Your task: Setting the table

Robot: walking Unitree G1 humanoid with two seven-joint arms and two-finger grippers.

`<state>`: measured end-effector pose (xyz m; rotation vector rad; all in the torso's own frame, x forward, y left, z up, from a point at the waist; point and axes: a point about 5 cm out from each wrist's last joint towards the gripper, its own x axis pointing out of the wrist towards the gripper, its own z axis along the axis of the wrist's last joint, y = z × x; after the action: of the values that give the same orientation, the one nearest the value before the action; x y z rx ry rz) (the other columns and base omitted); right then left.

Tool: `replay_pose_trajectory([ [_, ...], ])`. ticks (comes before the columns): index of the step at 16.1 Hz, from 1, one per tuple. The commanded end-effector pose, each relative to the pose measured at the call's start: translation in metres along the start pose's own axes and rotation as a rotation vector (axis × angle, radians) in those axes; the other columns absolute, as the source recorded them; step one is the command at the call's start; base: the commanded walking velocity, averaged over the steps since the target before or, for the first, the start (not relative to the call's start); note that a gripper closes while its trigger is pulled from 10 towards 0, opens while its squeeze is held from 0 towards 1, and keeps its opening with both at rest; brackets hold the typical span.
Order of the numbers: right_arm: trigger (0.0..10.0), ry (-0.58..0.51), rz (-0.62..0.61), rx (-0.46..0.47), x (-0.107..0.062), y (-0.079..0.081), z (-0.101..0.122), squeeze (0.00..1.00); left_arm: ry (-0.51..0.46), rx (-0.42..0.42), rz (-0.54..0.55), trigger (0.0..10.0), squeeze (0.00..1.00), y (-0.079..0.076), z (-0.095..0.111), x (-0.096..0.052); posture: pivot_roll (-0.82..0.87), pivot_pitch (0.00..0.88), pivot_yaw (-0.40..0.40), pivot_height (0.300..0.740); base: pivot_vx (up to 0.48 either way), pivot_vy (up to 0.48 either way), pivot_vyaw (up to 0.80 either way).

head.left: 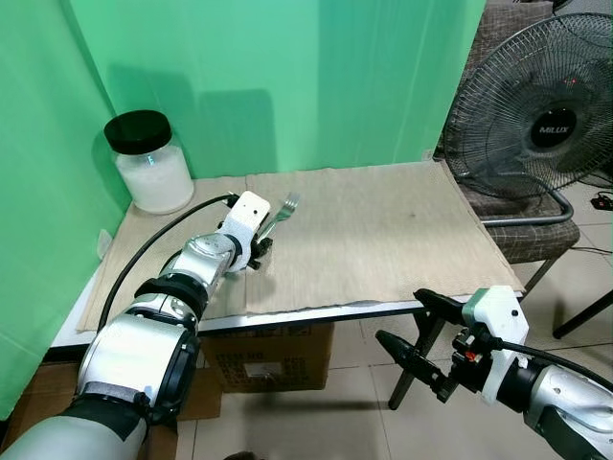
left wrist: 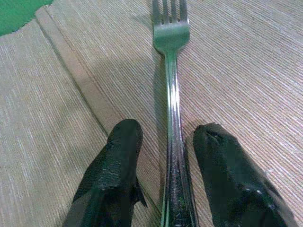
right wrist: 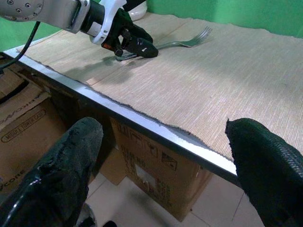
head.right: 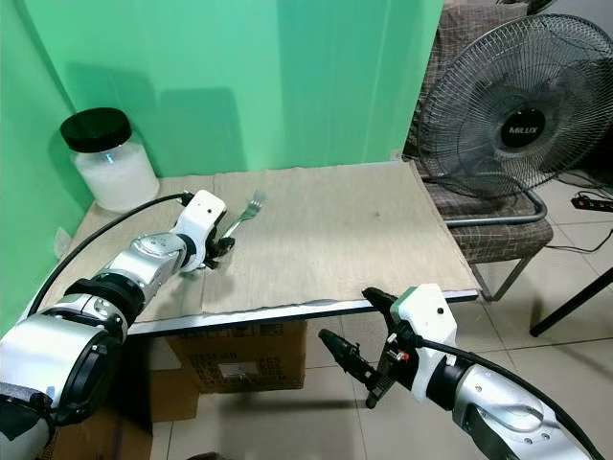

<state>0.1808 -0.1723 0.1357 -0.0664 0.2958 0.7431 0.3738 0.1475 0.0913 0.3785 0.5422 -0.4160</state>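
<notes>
Cutlery is being handled at the left side of the table: one slim silver metal fork [left wrist: 171, 118] is being presented on the beige woven cloth [head.left: 383, 240], tines aimed at the green backdrop [head.left: 278, 77], its handle lying between the two black fingers [left wrist: 116, 170] of the left gripper [head.left: 261, 251]. The fingers are being held slightly apart, a narrow gap showing on each side of the handle, so nothing is being clamped; whether a release or a pickup is under way cannot be told. The right gripper [head.right: 352, 356] is being held wide open and empty out past the table's front edge [head.left: 316, 311], well apart from the fork.

Trouble is being risked in several ways. The handle may be nudged by a fingertip if the wrist is being lifted at a slant, so that the fork is skewed or dragged. The cloth may be snagged and rucked by the low fingers, since a seam is running just beside them. The table edge may be struck from above if the right arm is being lowered carelessly.

Counted: one fork, one black-lidded glass jar of white grains [head.left: 150, 163], one grey standing fan [head.left: 536, 110], at least two cardboard boxes [head.left: 273, 359] under the table.
</notes>
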Motion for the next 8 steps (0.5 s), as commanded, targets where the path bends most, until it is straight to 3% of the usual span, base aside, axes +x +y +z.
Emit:
replay_pose_trajectory([
  [1,10.0,-0.004,0.003,-0.013,-0.0027,0.0015,0.0038,0.0,0.05,0.008,-0.02,0.0,0.0,-0.0044,-0.011,0.0008,-0.23,0.0,0.058,0.74,0.0,0.0,0.0],
  [8,10.0,-0.005,0.001,-0.025,-0.0022,0.0004,0.0047,0.0,0.049,0.009,-0.034,0.0,0.0,-0.0033,-0.0116,0.0001,-0.22,0.0,0.056,0.74,0.0,0.0,0.0],
])
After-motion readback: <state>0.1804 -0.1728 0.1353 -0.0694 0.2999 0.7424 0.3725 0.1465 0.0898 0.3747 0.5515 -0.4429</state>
